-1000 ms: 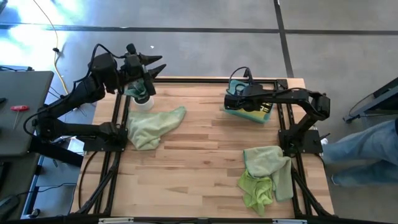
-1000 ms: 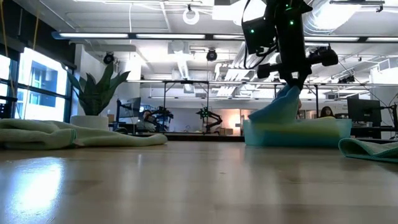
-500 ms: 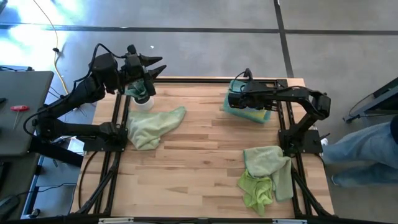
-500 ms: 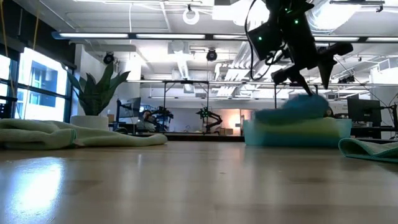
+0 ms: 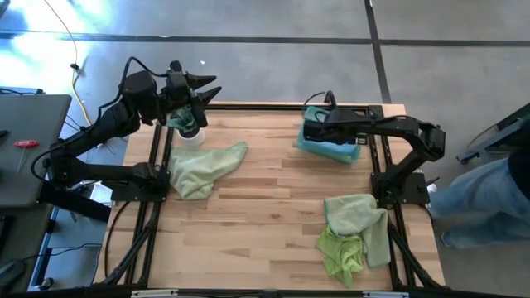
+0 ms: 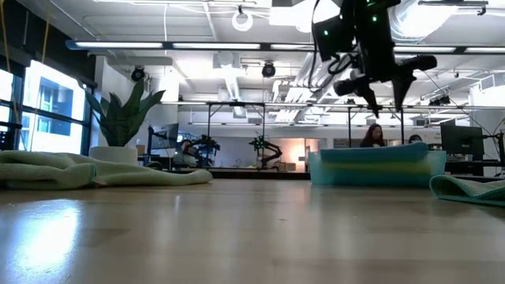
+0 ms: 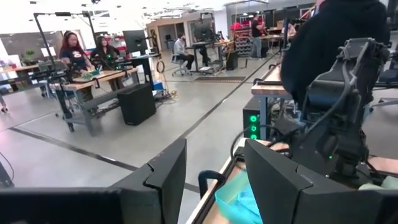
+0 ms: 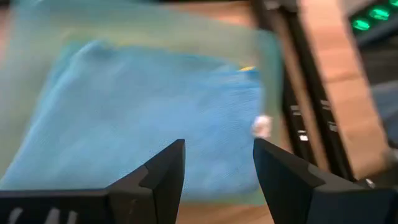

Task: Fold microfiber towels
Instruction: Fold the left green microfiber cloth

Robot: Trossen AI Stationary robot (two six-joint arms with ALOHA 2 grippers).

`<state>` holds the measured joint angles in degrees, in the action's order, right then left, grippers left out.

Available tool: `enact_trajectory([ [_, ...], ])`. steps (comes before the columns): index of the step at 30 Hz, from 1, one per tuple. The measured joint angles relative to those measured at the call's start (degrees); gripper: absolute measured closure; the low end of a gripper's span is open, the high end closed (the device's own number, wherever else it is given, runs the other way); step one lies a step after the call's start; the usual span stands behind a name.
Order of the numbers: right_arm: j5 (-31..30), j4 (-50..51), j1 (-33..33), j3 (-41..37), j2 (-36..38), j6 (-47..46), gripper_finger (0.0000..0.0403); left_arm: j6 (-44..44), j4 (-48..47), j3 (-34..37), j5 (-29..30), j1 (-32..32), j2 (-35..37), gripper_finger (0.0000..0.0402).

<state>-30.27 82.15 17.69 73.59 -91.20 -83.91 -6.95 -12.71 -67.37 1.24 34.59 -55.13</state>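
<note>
The towels are soft, light and limp, so each is likely best pinched at a corner or hem. The sage towel [image 5: 201,169] lies at the counter's [image 5: 265,223] nine o'clock, long axis toward two. The folded stack [image 5: 330,147] sits at one o'clock under the right pincer [image 5: 308,131], wide, empty. The lime heap [image 5: 354,233] lies at four. The left pincer [image 5: 209,88] waits wide at eleven.

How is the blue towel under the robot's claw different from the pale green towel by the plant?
The blue towel lies folded flat and neat on a stack at the table's far right; the pale green towel sprawls crumpled on the left. The right claw hovers open just above the blue towel, while no claw is over the pale green towel. Both are soft cloths, but only the pale green one rests on the wooden table.
</note>
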Motion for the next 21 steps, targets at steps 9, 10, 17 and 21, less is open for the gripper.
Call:
enact_trajectory([
  [9,13.51,-5.5,-8.1,4.57,4.08,25.15,0.0224,8.63,-8.54,0.0,-5.74,-0.03,-0.05,0.025],
  [10,15.78,-6.15,-9.23,4.77,4.59,26.55,0.0224,10.19,-9.76,0.0,-7.33,-0.2,-0.27,0.025],
  [17,22.1,-10.34,-17.46,4.77,6.29,34.64,0.0224,20.87,-17.18,0.02,-19.97,-5.06,-3.6,0.025],
  [21,20.31,-13.55,-20.21,4.59,6.28,38.09,0.0224,26.64,-22.33,0.02,-19.23,-11.09,-5.88,0.025],
])
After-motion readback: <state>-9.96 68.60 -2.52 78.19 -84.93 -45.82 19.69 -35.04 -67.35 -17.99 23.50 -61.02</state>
